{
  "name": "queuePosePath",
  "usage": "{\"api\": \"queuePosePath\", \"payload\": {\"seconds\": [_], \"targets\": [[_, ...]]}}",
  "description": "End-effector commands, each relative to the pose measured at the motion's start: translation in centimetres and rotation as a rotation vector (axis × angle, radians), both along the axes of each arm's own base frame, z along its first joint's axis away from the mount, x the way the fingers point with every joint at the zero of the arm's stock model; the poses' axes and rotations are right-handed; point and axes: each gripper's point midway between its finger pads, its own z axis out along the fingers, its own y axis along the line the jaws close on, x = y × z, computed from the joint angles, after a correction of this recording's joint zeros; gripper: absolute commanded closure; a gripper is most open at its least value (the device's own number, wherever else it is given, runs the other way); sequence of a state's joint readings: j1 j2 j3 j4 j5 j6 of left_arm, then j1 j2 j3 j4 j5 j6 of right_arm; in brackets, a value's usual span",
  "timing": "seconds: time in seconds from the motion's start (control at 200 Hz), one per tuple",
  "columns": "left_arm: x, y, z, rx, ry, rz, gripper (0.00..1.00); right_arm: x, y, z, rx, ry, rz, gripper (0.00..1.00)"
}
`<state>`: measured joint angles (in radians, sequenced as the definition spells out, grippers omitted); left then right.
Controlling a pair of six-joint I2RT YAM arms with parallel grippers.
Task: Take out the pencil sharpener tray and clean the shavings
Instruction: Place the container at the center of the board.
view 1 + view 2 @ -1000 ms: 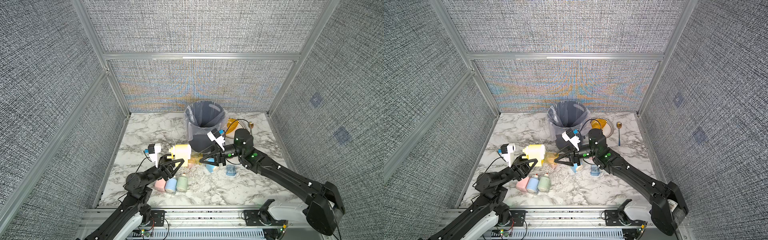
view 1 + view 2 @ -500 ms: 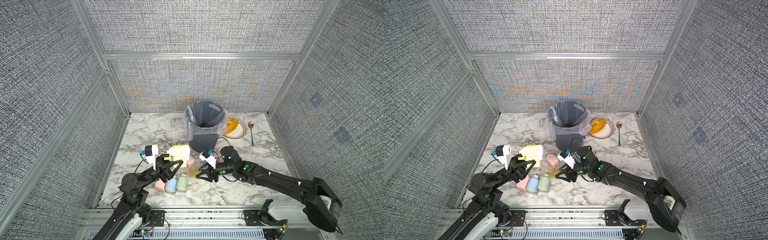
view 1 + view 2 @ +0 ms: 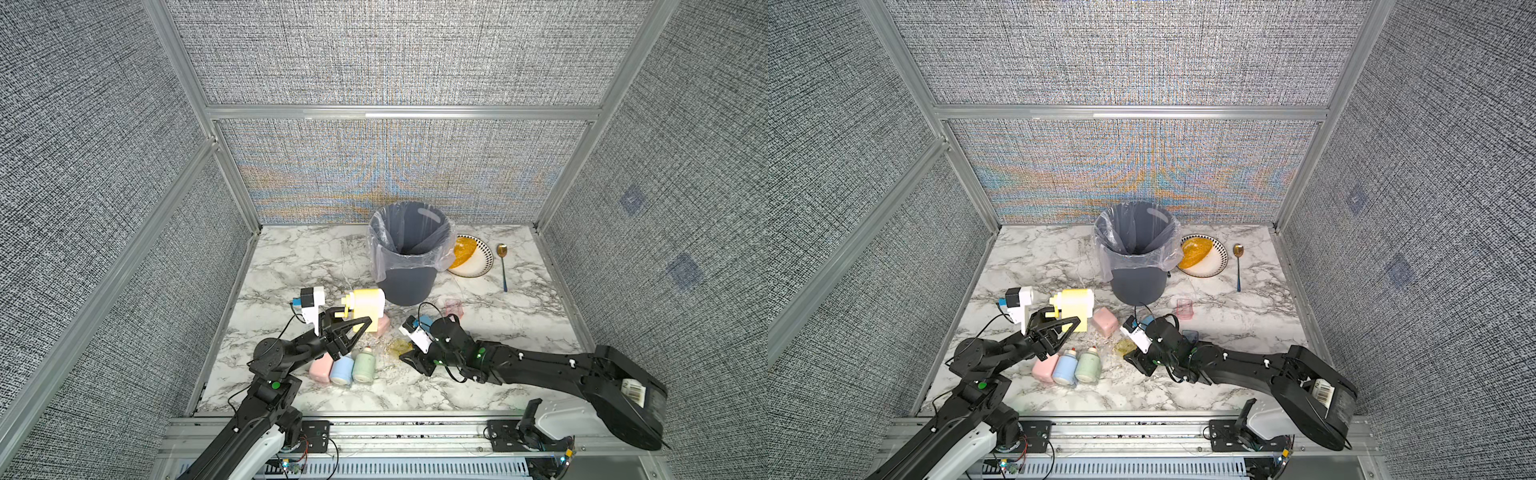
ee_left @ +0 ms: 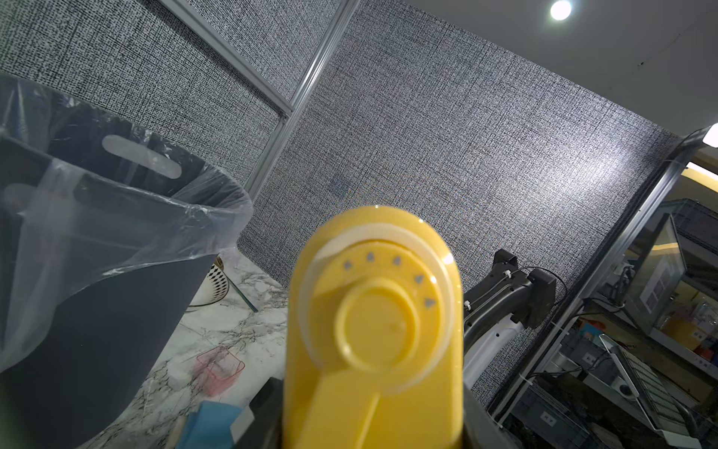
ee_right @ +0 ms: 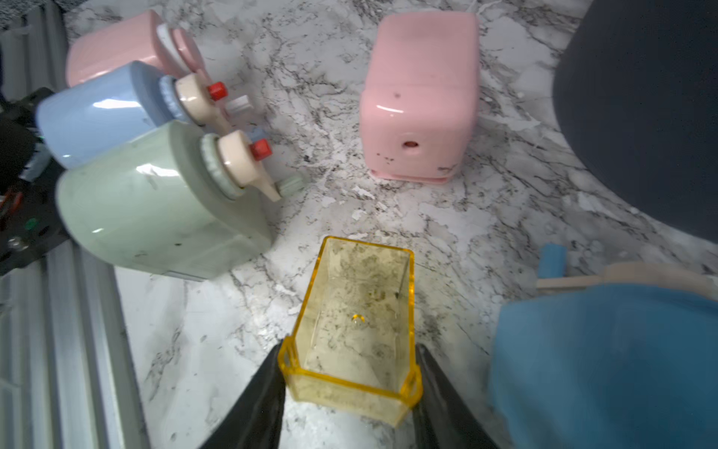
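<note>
My left gripper is shut on the yellow pencil sharpener, which stands upright left of the bin. My right gripper is shut on one end of the clear yellow tray, low over the marble in front of the bin. Inside the tray I see only dark dust and smears. The shavings lie as pale flakes on the marble between the tray and a pink sharpener.
The lined grey bin stands at the back centre, with a plate and spoon to its right. Pink, blue and green sharpeners lie side by side near the front. A clear pink tray sits right of the bin.
My right arm has drawn back from beside the bin toward the table's front and come down low, with the yellow tray still in its grip. The left gripper has hardly moved.
</note>
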<state>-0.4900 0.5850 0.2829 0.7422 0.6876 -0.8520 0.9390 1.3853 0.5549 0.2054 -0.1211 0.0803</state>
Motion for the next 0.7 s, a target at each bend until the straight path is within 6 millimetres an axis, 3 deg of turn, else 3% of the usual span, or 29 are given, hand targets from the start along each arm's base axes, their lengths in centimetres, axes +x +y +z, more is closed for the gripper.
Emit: {"api": "queuePosePath", "payload": {"seconds": [0.0, 0.24, 0.445, 0.571, 0.691], "targets": [[-0.4, 0.1, 0.9, -0.019, -0.059, -0.004, 0.94, 1.1, 0.4, 0.1, 0.002, -0.055, -0.034, 0.77], [0.2, -0.5, 0.0, -0.002, -0.045, -0.019, 0.94, 1.0, 0.4, -2.4, -0.088, -0.049, -0.04, 0.67], [1.0, -1.0, -0.9, 0.015, -0.025, -0.022, 0.94, 0.9, 0.1, -3.1, -0.139, -0.045, -0.052, 0.39], [1.3, -1.3, -1.2, 0.024, -0.018, -0.029, 0.94, 0.8, 0.1, -2.7, -0.139, -0.032, -0.054, 0.26], [1.5, -1.4, -1.7, 0.034, -0.009, -0.032, 0.94, 0.3, 0.3, -1.0, -0.101, -0.023, -0.046, 0.2]]}}
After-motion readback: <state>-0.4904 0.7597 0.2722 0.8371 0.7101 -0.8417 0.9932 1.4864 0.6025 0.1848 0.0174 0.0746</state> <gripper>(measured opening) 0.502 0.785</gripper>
